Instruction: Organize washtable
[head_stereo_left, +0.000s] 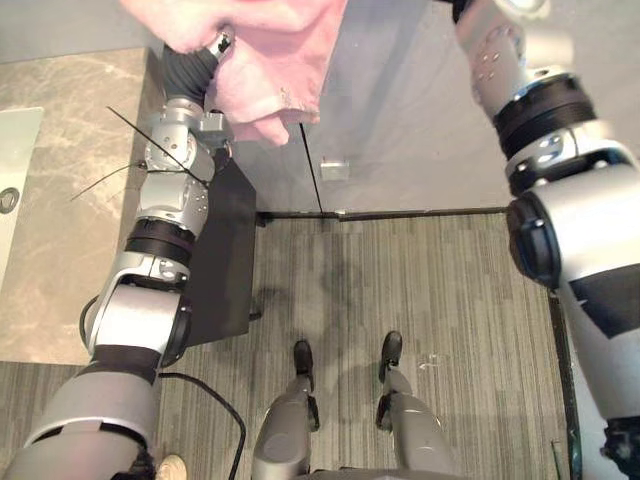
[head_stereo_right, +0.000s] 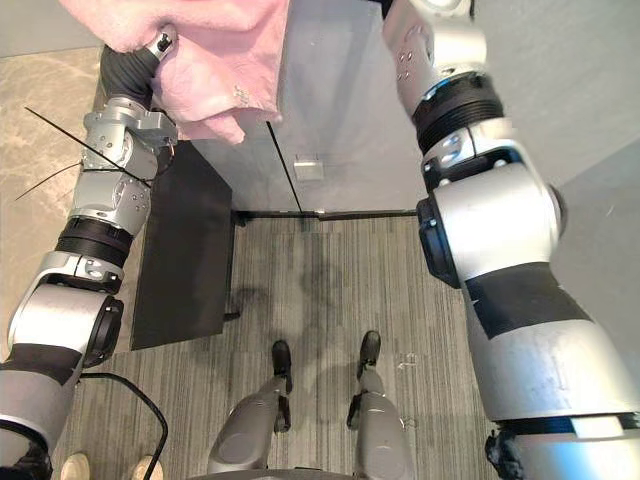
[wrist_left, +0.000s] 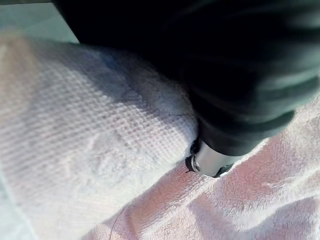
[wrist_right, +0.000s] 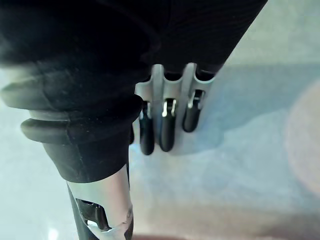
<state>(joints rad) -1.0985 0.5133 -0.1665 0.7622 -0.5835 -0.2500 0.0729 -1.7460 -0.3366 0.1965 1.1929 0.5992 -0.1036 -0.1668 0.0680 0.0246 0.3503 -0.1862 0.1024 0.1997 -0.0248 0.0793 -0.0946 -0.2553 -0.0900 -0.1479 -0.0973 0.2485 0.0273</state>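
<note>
Pink towel (head_stereo_left: 270, 60): hangs high in front of the grey wall (head_stereo_left: 400, 100), bunched over the end of the raised left arm. It is well above the carpet floor (head_stereo_left: 420, 300) and off the tabletop.
Left hand (wrist_left: 210, 161): buried in the towel. The left wrist view shows one silver part poking out between folds of pink cloth, so I cannot tell whether the fingers are curled or straight.
Right hand (wrist_right: 165, 125): the right wrist view shows its fingers (wrist_right: 146, 135) side by side and loosely straight, holding nothing, with pale wall behind them.
Tabletop (head_stereo_left: 70, 200): brown marble, on the robot's left, with a white basin (head_stereo_left: 15, 170) set into it.
Cabinet side (head_stereo_left: 225, 260): dark panel below the tabletop edge.
Person: the right eye view shows two pale shoe tips (head_stereo_right: 75, 465) on the carpet by the left arm.
</note>
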